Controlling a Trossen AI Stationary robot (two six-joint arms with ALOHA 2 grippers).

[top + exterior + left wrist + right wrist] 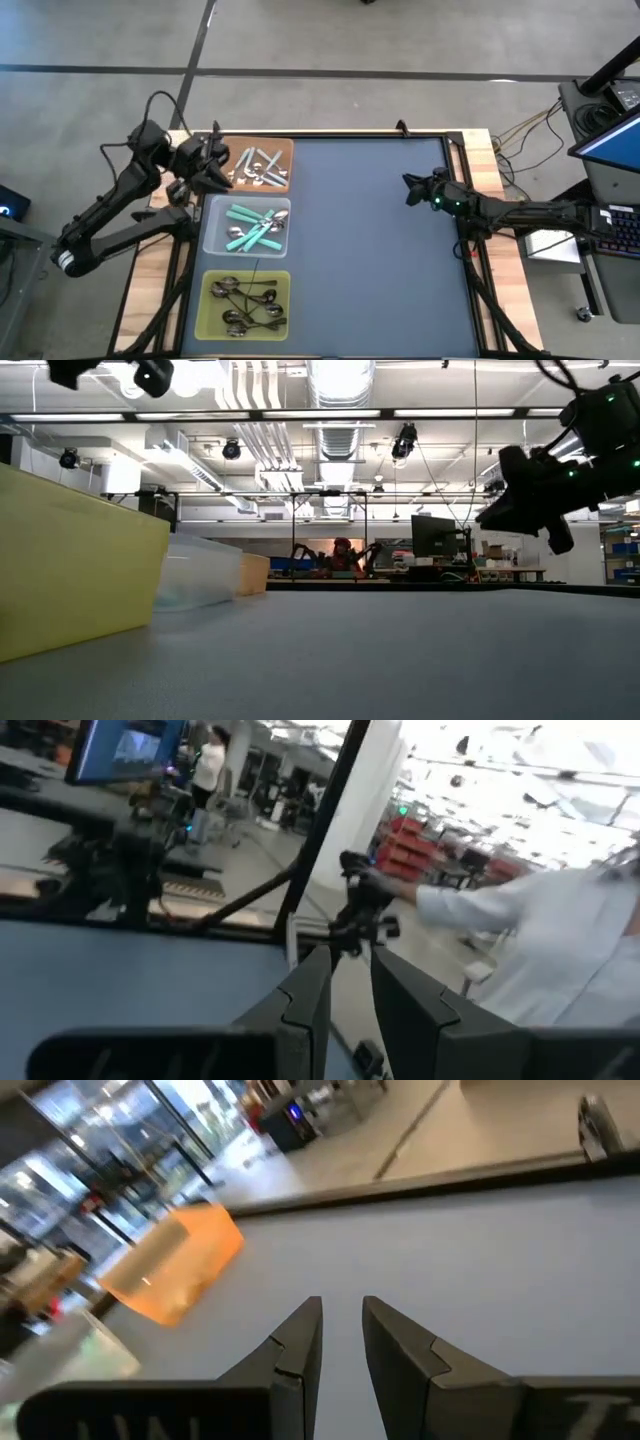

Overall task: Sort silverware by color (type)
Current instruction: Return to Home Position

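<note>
High view first: three square trays are lined up in a column along the left side of the blue table mat (pixel 380 250), and all the silverware is sorted into them. The shiny silver spoons (pixel 258 168) are piled in the orange tray (pixel 289 150) at the far end. The teal-handled spoons (pixel 255 228) are laid in the clear tray (pixel 208 238) in the middle. The dark spoons (pixel 245 300) are heaped in the yellow-green tray (pixel 204 300) at the near end.

The left gripper (pixel 216 168) is held over the left rim of the orange tray. In its own wrist view the two fingers (pixel 305 1000) are seen a narrow gap apart, with nothing pinched between them. The right gripper (pixel 410 188) is held above the right part of the mat, well apart from the trays. Its fingers (pixel 295 1350) are likewise parted by a slim gap and nothing is gripped. In the low view it is seen raised off the surface.

As for writing, a blue monitor (pixel 125 745) is caught in the left wrist view, but whatever is on it can't be read. A person's white sleeve (pixel 520 905) is also caught there, beyond the table.
</note>
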